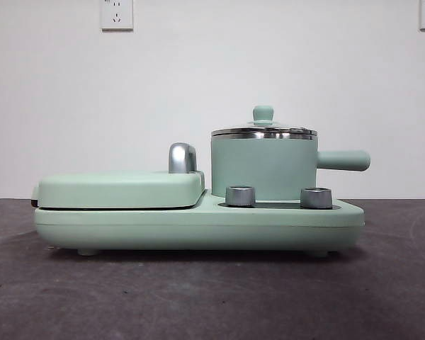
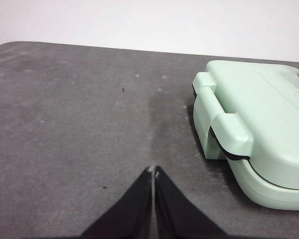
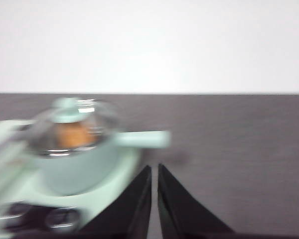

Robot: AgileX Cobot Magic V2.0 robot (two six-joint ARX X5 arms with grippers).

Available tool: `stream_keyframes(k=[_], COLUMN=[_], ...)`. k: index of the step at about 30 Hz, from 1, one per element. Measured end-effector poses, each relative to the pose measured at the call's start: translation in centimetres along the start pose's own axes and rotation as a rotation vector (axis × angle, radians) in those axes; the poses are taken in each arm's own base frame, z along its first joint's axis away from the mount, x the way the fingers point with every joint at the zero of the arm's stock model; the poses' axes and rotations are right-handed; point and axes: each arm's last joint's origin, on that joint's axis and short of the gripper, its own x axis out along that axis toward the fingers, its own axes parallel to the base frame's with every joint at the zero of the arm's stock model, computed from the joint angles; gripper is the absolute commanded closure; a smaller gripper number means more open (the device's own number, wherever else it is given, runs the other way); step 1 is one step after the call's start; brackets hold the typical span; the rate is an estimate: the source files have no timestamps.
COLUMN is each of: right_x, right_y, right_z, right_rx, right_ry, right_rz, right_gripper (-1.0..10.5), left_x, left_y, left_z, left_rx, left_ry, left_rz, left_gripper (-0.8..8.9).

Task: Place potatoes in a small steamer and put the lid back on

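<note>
My left gripper (image 2: 153, 172) has its jaws pressed together on nothing, over bare table (image 2: 79, 124) beside the grill cover (image 2: 259, 119). My right gripper (image 3: 155, 169) is likewise closed and empty, near the small steamer (image 1: 263, 168). The lid (image 1: 263, 129) sits on it; the potato (image 3: 72, 134) shows orange through the glass. I read no writing anywhere

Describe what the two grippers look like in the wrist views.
The left gripper has two smooth matte black jaws, broad at the base and tapering to narrow tips. The right gripper looks the same: two black wedge-shaped jaws. No cables or markings are visible.
</note>
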Motion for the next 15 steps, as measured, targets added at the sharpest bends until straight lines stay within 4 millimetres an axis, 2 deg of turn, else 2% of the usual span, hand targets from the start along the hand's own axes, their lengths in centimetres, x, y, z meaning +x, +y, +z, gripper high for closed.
stream_keyframes(k=[6, 15], right_x=[1.1, 1.7], right_y=[-1.1, -1.7], right_z=[-6.1, -10.8], right_rx=[-0.044, -0.061], right_ry=[0.029, 0.071], right_rz=[-0.087, -0.108], right_gripper=[9.3, 9.3], left_x=[0.0, 0.0], left_y=[0.0, 0.0], left_z=[0.0, 0.0], left_rx=[0.0, 0.0], left_ry=[0.0, 0.0], left_rz=[0.0, 0.0], left_gripper=[8.08, 8.08])
